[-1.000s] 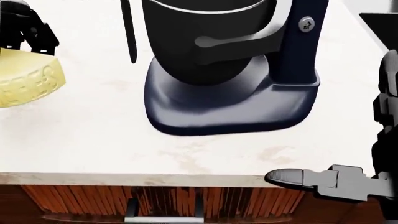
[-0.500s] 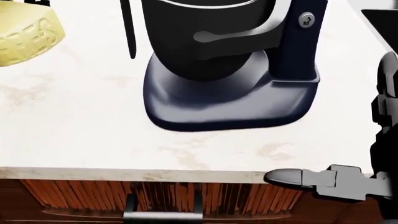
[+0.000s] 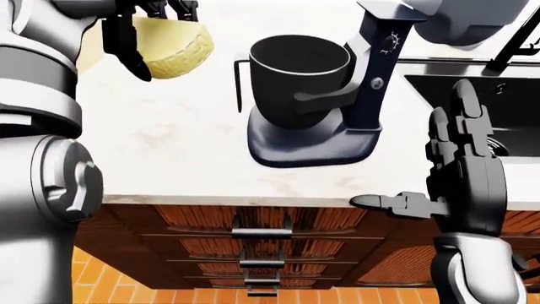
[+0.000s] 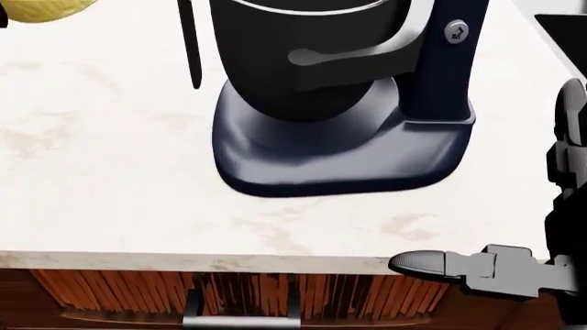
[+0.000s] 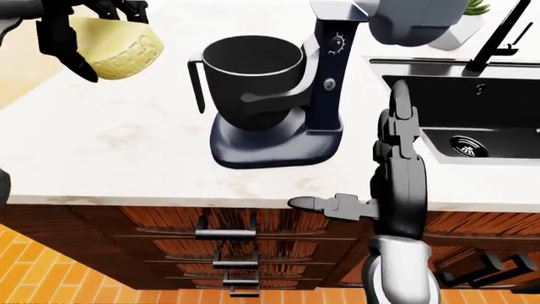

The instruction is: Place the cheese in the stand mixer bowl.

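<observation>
A: Status?

B: Carry step. Left hand [image 3: 147, 19] has its dark fingers closed round the cheese [image 3: 173, 44], a pale yellow wedge with raised lettering on its side. It hangs clear above the counter [image 3: 169, 139], to the left of the stand mixer bowl [image 3: 299, 69] and about level with the rim in the left-eye view. Not over the opening yet.

A: Bowl state?

B: Dark, upright, seated on the stand mixer [image 5: 278, 142] base, handle on its left side. Inside looks empty as far as I can see. Mixer head is tilted up and away to the right of the bowl, so the mouth is open from above.

A: Right hand?

B: Right hand [image 5: 397, 158] is to the right of the bowl, low at the counter edge, fingers straight up, thumb sticking out sideways. Spread open, holding nothing. Sink [image 5: 473, 136] sits further right of the mixer (not relevant to this step).

A: Next move?

B: My read: shift the cheese rightward until it sits over the bowl mouth, lower a bit, then let the fingers go. Needs clearance over the near rim and the bowl handle. Wedge looks wide relative to the opening, so centre it before release, otherwise it could catch the rim and tip out onto the counter.

A: Head view any use?

B: Little. Shows the mixer base and only a sliver of cheese at top left.
</observation>
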{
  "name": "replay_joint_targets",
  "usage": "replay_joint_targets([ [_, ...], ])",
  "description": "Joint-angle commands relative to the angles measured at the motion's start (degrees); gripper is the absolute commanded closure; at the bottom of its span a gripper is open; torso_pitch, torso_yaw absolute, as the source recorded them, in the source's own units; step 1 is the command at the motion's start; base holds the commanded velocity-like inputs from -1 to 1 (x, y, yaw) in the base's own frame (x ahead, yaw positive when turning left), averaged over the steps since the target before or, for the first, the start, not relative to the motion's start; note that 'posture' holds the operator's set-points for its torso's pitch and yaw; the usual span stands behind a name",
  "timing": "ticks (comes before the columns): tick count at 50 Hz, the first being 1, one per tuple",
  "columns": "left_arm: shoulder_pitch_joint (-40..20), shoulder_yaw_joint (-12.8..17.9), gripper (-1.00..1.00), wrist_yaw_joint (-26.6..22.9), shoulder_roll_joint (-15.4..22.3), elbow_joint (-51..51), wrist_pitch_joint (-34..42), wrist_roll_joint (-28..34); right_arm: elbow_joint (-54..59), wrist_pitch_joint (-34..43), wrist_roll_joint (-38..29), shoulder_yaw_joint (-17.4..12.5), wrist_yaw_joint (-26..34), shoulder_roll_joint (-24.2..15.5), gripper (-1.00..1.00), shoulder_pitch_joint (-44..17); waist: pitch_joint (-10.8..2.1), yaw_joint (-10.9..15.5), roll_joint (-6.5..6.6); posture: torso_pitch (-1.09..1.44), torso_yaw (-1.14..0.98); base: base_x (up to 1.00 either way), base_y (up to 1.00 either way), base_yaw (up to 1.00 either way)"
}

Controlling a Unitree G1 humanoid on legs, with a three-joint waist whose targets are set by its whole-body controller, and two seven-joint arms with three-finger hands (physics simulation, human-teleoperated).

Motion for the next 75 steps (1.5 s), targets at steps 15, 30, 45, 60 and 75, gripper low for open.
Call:
replay_joint_targets([
  [15, -4.63, 0.78, 1.00, 8.74, -2.27, -2.18, 0.18, -3.36, -2.14, -1.53, -0.20, -0.45, -0.02, -0.37, -1.00, -0.70, -1.49, -0.19, 0.38, 0.00, 0.00, 0.00, 0.00, 0.00],
  [30, -6.78, 0.55, 1.00, 10.37, -4.62, -1.89, 1.08, -4.63, -2.27, -1.45, -0.06, -0.92, 0.11, -0.48, -1.00, -0.91, -1.38, -0.15, 0.24, 0.00, 0.00, 0.00, 0.00, 0.00],
  [45, -5.93, 0.30, 1.00, 13.33, -8.96, -2.80, 2.20, -7.90, -2.60, -1.64, 0.43, -1.85, 0.27, -0.58, -1.00, -0.72, -1.46, 0.03, -0.01, 0.00, 0.00, 0.00, 0.00, 0.00],
  [60, -6.70, -0.55, 1.00, 17.30, -10.50, -2.27, 2.27, -7.58, -2.57, -1.91, 0.53, -1.83, 0.14, -0.54, -1.00, -0.54, -1.48, -0.04, -0.13, 0.00, 0.00, 0.00, 0.00, 0.00],
  [75, -8.46, -1.25, 1.00, 18.32, -12.47, -1.68, 1.24, -5.80, -2.97, -1.52, 0.56, -2.01, 0.04, -0.52, -1.00, -0.64, -1.36, 0.00, -0.29, 0.00, 0.00, 0.00, 0.00, 0.00],
])
